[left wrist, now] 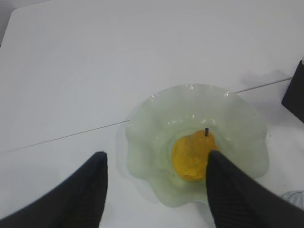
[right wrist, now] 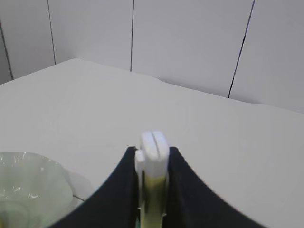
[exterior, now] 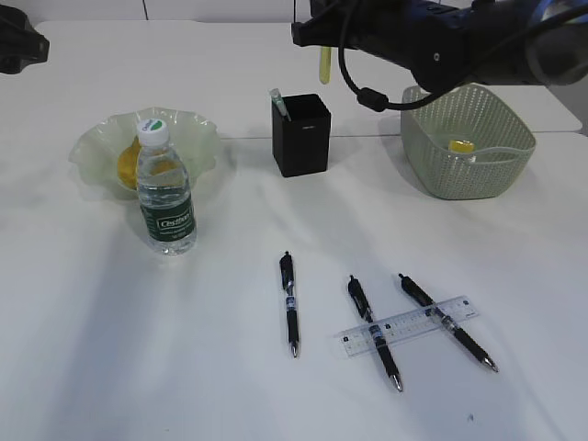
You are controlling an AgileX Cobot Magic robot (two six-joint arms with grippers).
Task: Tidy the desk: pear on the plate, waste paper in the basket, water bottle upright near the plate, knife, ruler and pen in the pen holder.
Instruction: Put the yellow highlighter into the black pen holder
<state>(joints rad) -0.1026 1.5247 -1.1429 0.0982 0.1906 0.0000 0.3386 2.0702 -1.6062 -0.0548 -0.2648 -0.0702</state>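
Observation:
My right gripper [right wrist: 152, 149] is shut on a yellow-and-white knife [right wrist: 154, 190]. In the exterior view it holds the knife [exterior: 324, 64] upright above the black pen holder [exterior: 303, 138], which has a pale slim object [exterior: 278, 101] sticking out. The ruler [exterior: 409, 323] lies across two of three black pens [exterior: 290, 303], [exterior: 373, 333], [exterior: 447, 321] at the front. The pear [left wrist: 190, 156] lies on the pale green plate [left wrist: 142, 123]. My left gripper [left wrist: 156, 154] is open, high up and off to the left of it. The water bottle [exterior: 165, 197] stands upright in front of the plate [exterior: 92, 147].
A green woven basket [exterior: 469, 175] stands at the back right with a small yellow object [exterior: 461, 145] inside. The right arm and its cable [exterior: 367, 92] hang over the pen holder and basket. The left arm [exterior: 18, 46] shows at the top left corner.

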